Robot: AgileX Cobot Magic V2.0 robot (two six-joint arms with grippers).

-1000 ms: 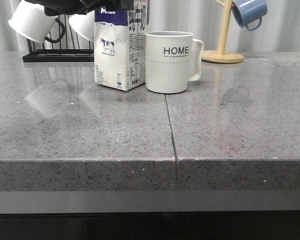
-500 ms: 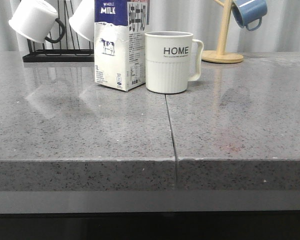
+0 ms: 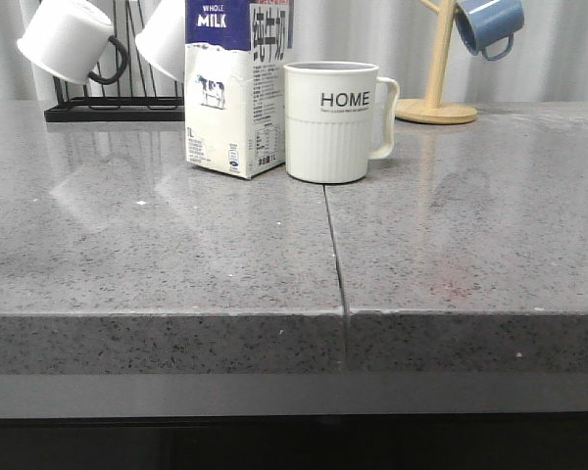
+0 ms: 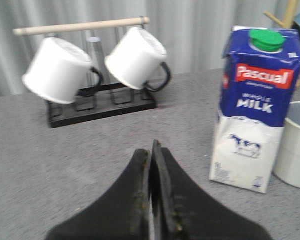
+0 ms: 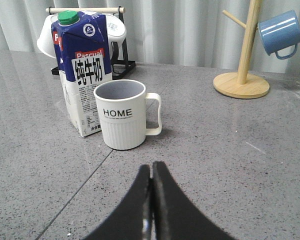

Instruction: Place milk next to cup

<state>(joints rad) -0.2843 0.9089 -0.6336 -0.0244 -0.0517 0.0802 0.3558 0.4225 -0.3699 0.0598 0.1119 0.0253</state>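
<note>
The milk carton (image 3: 233, 90) stands upright on the grey counter, touching or nearly touching the left side of the off-white "HOME" cup (image 3: 333, 121), whose handle points right. Both also show in the right wrist view, the milk (image 5: 83, 75) to the left of the cup (image 5: 123, 114), and in the left wrist view, the milk (image 4: 252, 107) and the cup's edge (image 4: 295, 145). My left gripper (image 4: 152, 147) is shut and empty, back from the carton and above the counter. My right gripper (image 5: 151, 167) is shut and empty, in front of the cup. Neither gripper shows in the front view.
A black rack (image 3: 113, 108) with two white black-handled mugs (image 3: 67, 39) stands at the back left. A wooden mug tree (image 3: 436, 98) holding a small blue mug (image 3: 488, 24) stands at the back right. A seam (image 3: 335, 264) runs down the counter's middle.
Earlier the left arm's dark gripper was over the carton's top in the front view. It has since lifted away out of that view, leaving the carton standing beside the cup.
</note>
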